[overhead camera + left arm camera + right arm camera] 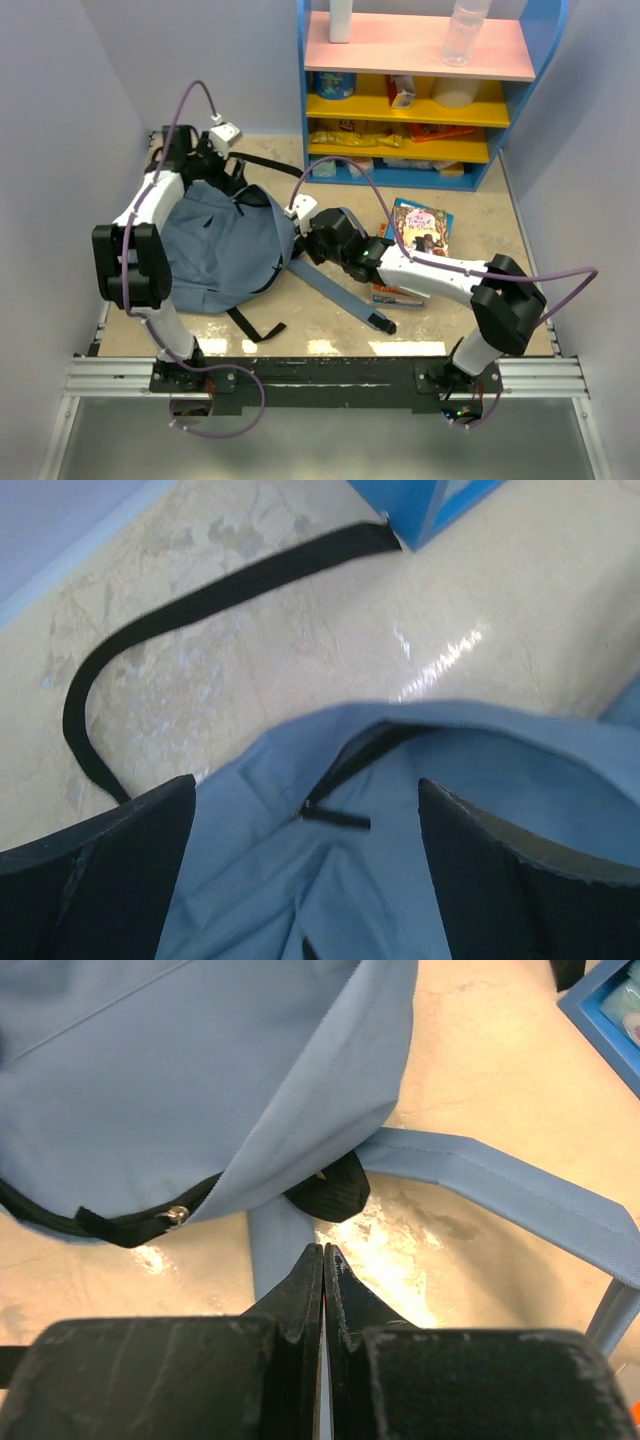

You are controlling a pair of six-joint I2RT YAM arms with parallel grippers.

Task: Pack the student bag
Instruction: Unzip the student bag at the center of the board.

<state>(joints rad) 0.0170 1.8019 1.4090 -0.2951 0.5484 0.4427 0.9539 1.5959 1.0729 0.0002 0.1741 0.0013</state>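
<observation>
The student bag (225,250), a soft grey-blue backpack, lies on the left half of the table. One padded shoulder strap (340,290) trails out to the right. My left gripper (212,170) hovers open over the bag's far end. In the left wrist view its fingers (120,870) stand wide apart above the fabric (300,900), with a black zip pull (338,820) between them. My right gripper (303,248) is at the bag's right edge. In the right wrist view (323,1252) it is shut and empty, just short of the bag's hem (300,1150) and strap (500,1190).
A colourful book (420,230) lies right of the bag and another (395,295) shows under my right arm. A blue shelf unit (420,90) with snacks and bottles stands at the back. A black webbing strap (200,600) curls over the table toward the shelf corner (425,510).
</observation>
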